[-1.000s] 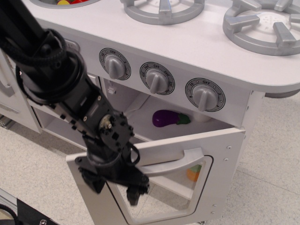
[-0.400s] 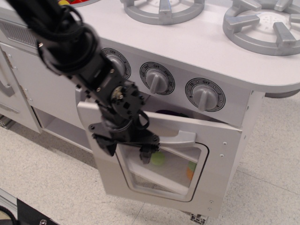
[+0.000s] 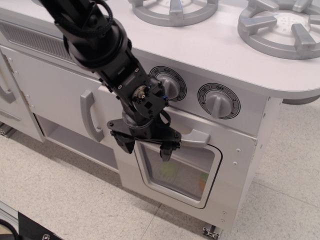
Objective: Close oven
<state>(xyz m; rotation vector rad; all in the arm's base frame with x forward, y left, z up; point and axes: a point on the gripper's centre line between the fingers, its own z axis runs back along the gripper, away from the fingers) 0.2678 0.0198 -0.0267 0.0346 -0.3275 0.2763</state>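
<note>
Two grey cast-look burner grates (image 3: 280, 25) with spoked rings sit on the smooth white top of the toy kitchen, and two ribbed grey knobs (image 3: 218, 101) with printed dials show on the front panel below. At 5 o'clock from the frame's centre is the oven (image 3: 220, 170), its white painted door carrying a rounded clear window (image 3: 182, 172) and a horizontal grey bar handle (image 3: 197, 138); blurred green and orange shapes show through the pane. The door now stands almost flush with the front panel, whereas moments earlier it hung partly open and before that stood wide open with a purple toy visible inside. At 9 o'clock of the oven is a plain cupboard door with a vertical grey handle (image 3: 88, 115).

From 11 o'clock the black jointed arm (image 3: 100, 45) reaches down, cables wrapped round it, wrist bent toward the door. Its tool (image 3: 145, 146) has both fingers spread apart, released, pressed against the door's upper left beside the handle.
</note>
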